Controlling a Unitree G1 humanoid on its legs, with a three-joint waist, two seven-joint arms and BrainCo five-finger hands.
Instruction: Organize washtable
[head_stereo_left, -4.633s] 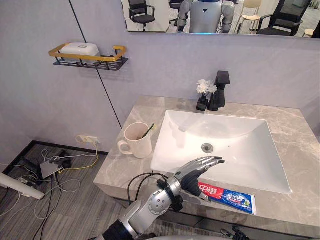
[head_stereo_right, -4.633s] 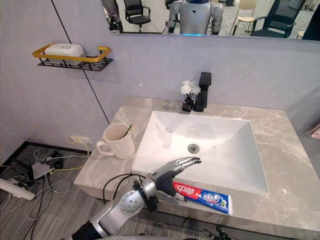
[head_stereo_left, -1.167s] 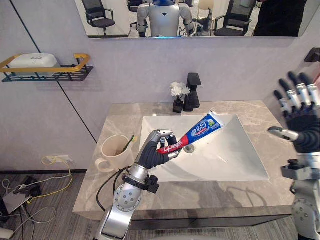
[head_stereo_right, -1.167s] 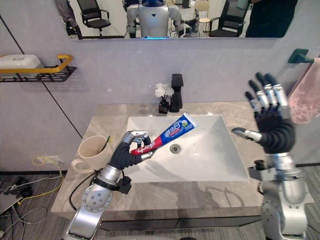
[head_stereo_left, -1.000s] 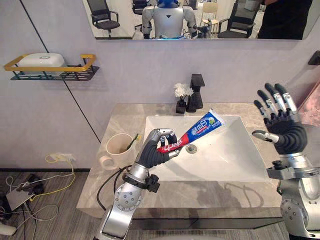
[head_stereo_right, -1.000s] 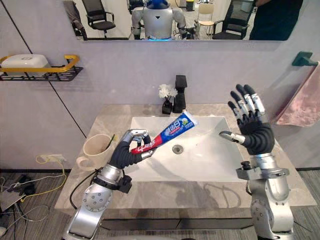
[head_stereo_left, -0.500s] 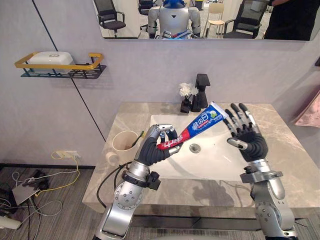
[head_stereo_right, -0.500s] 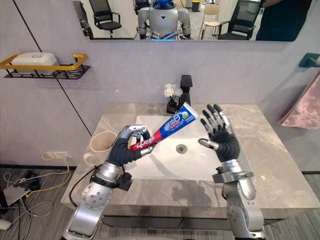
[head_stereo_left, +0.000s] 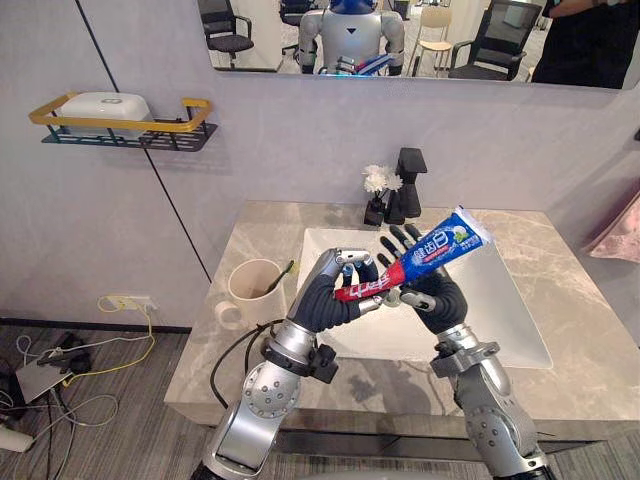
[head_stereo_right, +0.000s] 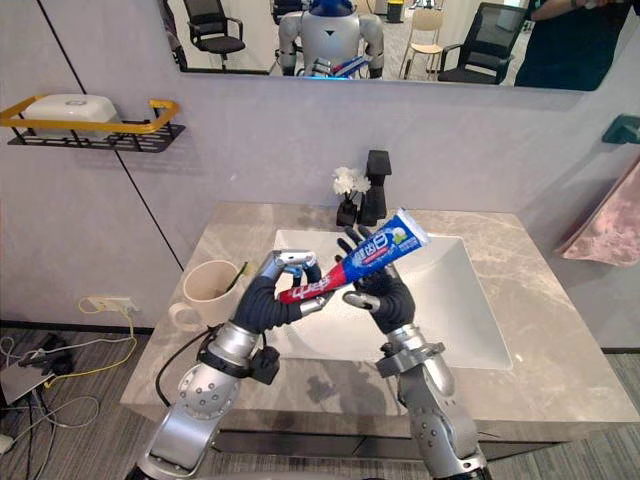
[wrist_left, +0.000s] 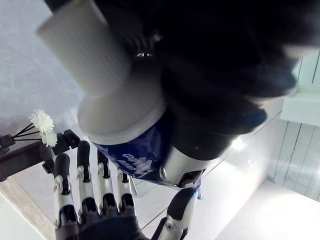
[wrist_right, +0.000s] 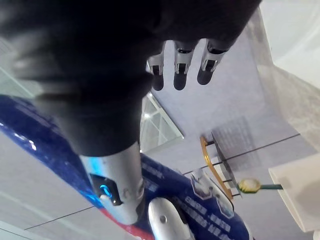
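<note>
A red, blue and white toothpaste tube (head_stereo_left: 428, 259) is held slanting in the air above the white sink (head_stereo_left: 504, 318). My left hand (head_stereo_left: 333, 295) is shut on its red lower end. My right hand (head_stereo_left: 430, 298) is open right behind the tube's middle, with straight fingers (head_stereo_left: 398, 239) rising past it and the thumb just under it. In the left wrist view the tube's white cap (wrist_left: 75, 46) is close up, with the right hand's fingers (wrist_left: 84, 194) beyond. A cream mug (head_stereo_left: 253, 292) with a toothbrush stands on the counter left of the sink.
A black faucet (head_stereo_left: 409, 185) and a small vase of white flowers (head_stereo_left: 377, 185) stand at the back of the marble counter (head_stereo_left: 590, 355). A wall shelf (head_stereo_left: 120, 124) with a white soap box hangs at the left. A pink towel (head_stereo_right: 606, 225) hangs at the right.
My right hand has swung in from the right and now sits against the tube. The left hand has carried the tube a little to the right. The camera has shifted slightly.
</note>
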